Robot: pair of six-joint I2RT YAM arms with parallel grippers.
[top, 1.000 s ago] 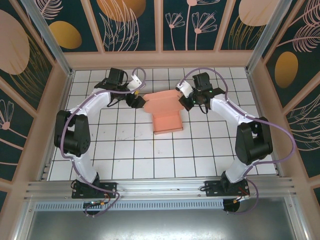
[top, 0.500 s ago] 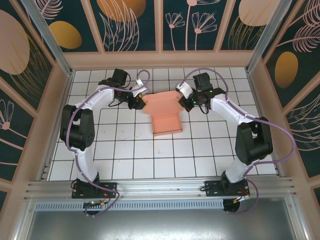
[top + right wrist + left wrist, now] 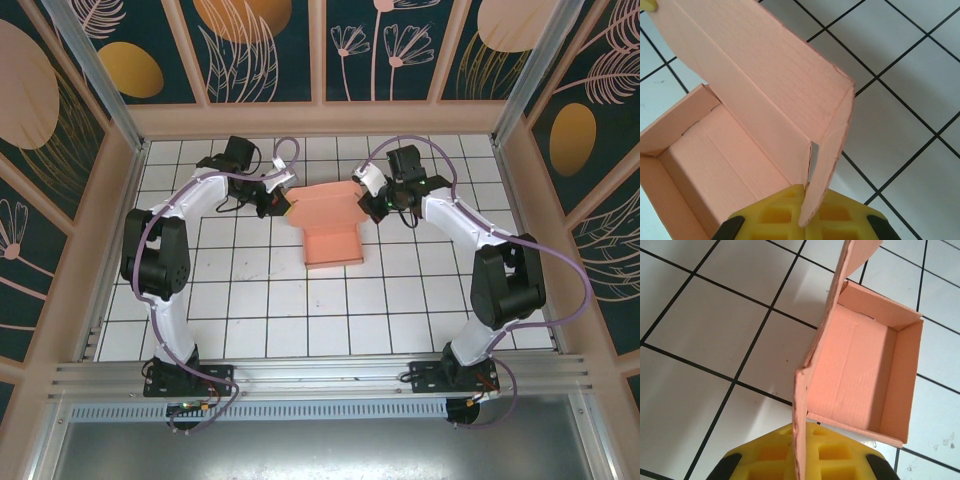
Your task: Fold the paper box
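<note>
- Your box [image 3: 328,228] sits far-middle on the desk [image 3: 250,310], between both claws.
- You look roughly midway through: the tray walls stand, but the lid is raised, not yet closed or tucked in.
- The left claw [image 3: 284,204] is clamped on the lid's left flap, and the right claw [image 3: 368,203] is clamped on its right flap.
- Both arms reach forward and bend inward toward the box.

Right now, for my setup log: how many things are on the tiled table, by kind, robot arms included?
Salmon-pink paper box: 1
Robot arms: 2, the left arm and the right arm
Total: 3
</note>
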